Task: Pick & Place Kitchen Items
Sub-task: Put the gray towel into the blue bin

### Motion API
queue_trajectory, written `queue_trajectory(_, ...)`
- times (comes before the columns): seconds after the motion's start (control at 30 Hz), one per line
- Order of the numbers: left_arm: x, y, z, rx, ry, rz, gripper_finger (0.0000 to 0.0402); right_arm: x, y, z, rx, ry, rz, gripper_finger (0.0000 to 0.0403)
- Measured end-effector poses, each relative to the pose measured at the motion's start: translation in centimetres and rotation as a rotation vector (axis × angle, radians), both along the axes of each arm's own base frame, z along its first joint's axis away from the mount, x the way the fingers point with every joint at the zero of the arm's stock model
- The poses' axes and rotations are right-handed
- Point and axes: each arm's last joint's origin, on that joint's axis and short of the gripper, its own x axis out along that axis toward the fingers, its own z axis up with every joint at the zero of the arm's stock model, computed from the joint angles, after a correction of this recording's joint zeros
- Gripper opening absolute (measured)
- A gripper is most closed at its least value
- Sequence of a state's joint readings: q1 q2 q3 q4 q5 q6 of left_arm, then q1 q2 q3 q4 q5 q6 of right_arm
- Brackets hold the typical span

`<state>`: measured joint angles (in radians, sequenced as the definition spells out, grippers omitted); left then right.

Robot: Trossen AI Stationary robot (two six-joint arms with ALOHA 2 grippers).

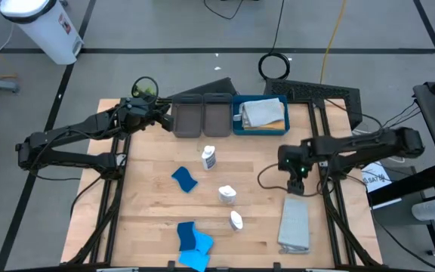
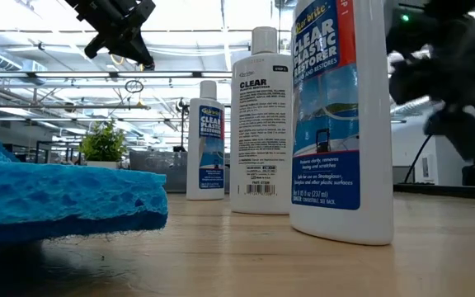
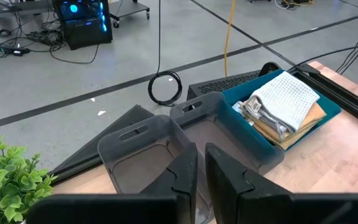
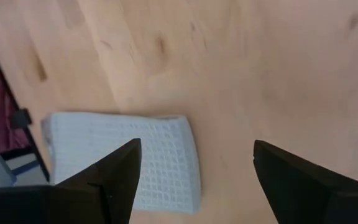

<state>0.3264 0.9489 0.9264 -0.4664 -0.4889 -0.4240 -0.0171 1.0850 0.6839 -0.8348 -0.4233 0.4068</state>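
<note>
My left gripper (image 1: 161, 113) hovers shut and empty over the far left of the table, just left of two grey trays (image 3: 143, 144). My right gripper (image 1: 293, 171) stands open above the bare wood, near the far end of a grey folded cloth (image 1: 294, 224), which lies flat by the right edge; the cloth (image 4: 129, 158) shows beside one finger. A grey cloth (image 3: 286, 99) lies on an orange one (image 3: 308, 121) in the blue tray (image 1: 236, 121). Three white bottles (image 1: 208, 157) (image 1: 227, 194) (image 1: 236, 221) stand mid-table. Blue sponges (image 1: 185, 179) (image 1: 193, 240) lie on the wood.
A small green plant (image 1: 145, 89) stands at the far left corner, beside my left gripper. Black frame rails run along both table sides. Bare wood lies between the bottles and the grey cloth.
</note>
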Motion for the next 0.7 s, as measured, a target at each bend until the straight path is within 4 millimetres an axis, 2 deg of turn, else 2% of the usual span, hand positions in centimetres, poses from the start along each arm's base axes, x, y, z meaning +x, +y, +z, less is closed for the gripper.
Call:
queue_trajectory(0.33, 0.0, 0.0, 0.0, 0.0, 0.0, 0.0, 0.0033, -1.2, 1.8, -5.0, 0.033, 0.074, -0.028, 0.0274)
queue_trajectory(0.53, 0.0, 0.0, 0.0, 0.0, 0.0, 0.0, 0.0033, -1.7, 2.9, -5.7, 0.12, 0.058, 0.071, 0.0269)
queue_trajectory(0.7, 0.0, 0.0, 0.0, 0.0, 0.0, 0.0, 0.0033, -1.3, 3.8, -5.6, 0.142, -0.024, 0.148, 0.0243)
